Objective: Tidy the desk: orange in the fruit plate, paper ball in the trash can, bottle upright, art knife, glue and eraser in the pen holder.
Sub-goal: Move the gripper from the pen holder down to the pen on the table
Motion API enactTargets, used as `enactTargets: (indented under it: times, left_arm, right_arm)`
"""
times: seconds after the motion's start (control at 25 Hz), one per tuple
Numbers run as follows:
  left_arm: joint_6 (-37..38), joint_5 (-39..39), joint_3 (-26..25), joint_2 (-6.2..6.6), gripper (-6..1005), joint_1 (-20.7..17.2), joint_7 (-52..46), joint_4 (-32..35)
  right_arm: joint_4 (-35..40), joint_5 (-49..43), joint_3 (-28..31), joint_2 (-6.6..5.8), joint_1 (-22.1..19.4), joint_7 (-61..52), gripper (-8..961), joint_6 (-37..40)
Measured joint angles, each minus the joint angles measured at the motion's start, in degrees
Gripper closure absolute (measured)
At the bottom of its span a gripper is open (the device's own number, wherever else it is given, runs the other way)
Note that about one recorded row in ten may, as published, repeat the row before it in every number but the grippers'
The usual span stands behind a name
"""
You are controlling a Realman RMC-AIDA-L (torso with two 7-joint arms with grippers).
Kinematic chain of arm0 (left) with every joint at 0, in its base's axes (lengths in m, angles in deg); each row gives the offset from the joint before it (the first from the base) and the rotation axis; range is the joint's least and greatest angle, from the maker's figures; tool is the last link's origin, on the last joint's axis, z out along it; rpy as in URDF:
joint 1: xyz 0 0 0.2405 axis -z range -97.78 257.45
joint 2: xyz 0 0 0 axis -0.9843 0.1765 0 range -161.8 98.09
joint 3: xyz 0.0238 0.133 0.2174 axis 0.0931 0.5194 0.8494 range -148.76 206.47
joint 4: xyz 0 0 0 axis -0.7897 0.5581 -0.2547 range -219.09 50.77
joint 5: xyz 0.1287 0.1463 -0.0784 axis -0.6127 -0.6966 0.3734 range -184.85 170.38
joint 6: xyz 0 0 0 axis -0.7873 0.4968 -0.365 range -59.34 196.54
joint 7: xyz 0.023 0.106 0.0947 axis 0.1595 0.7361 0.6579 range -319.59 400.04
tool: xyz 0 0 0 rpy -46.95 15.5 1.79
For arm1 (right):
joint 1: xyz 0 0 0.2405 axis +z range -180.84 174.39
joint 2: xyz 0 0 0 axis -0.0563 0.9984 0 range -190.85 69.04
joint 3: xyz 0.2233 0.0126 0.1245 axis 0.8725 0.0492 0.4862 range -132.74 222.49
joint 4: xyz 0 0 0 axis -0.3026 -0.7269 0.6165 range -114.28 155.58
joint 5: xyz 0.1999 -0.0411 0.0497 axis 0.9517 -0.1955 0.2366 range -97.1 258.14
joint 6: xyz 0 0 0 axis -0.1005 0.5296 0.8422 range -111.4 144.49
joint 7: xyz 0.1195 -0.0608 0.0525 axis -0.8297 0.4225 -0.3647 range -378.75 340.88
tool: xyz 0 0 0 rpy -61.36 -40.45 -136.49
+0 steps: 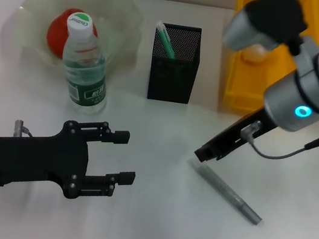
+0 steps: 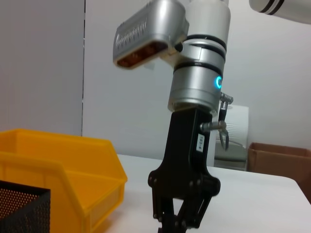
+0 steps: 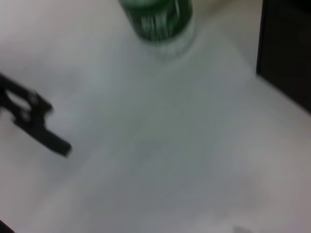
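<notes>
The orange (image 1: pixel 61 29) lies in the pale green fruit plate (image 1: pixel 125 12) at the back left. In front of the plate the bottle (image 1: pixel 85 64) stands upright; its base (image 3: pixel 163 19) also shows in the right wrist view. The black mesh pen holder (image 1: pixel 174 67) holds a green stick with a white tip (image 1: pixel 165 39). A grey art knife (image 1: pixel 228 194) lies flat on the desk. My right gripper (image 1: pixel 203 153) hangs just over its far end. My left gripper (image 1: pixel 125 158) is open and holds nothing, in front of the bottle. A pale lump, the paper ball (image 1: pixel 256 53), shows in the yellow trash can (image 1: pixel 240 96). The eraser is out of view.
The right arm reaches over the trash can (image 2: pixel 73 179) and hides much of it. From the left wrist camera the right gripper (image 2: pixel 179 225) stands between the bin and the desk's far edge. The pen holder (image 3: pixel 286 48) is a dark wall beside the bottle.
</notes>
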Motion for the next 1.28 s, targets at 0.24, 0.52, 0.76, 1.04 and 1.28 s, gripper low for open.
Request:
enactTargets:
  times: [0.24, 0.52, 0.76, 1.04, 1.28]
  left_arm:
    - [0.0, 0.0, 0.0, 0.0, 306, 0.4, -0.3, 0.1]
    - [0.0, 0.0, 0.0, -0.01, 306, 0.5, -0.4, 0.1]
    - [0.0, 0.0, 0.0, -0.01, 306, 0.5, -0.4, -0.1]
    - [0.0, 0.0, 0.0, 0.0, 306, 0.5, -0.4, -0.2]
    - [0.0, 0.0, 0.0, 0.0, 307, 0.5, -0.3, -0.1]
  right_arm:
    - [-1.5, 1.2, 3.2, -0.28, 0.2, 1.8, 710, 2.9]
    - [-8.9, -5.4, 2.8, -0.05, 6.9, 0.1, 671, 5.3]
    - [-10.8, -5.5, 1.3, 0.15, 8.6, 0.0, 615, 4.5]
    - [-13.5, -4.3, -5.7, 0.42, 10.0, -0.7, 601, 2.4]
    - [-13.7, -3.7, -9.8, 0.45, 10.0, -2.1, 612, 0.6]
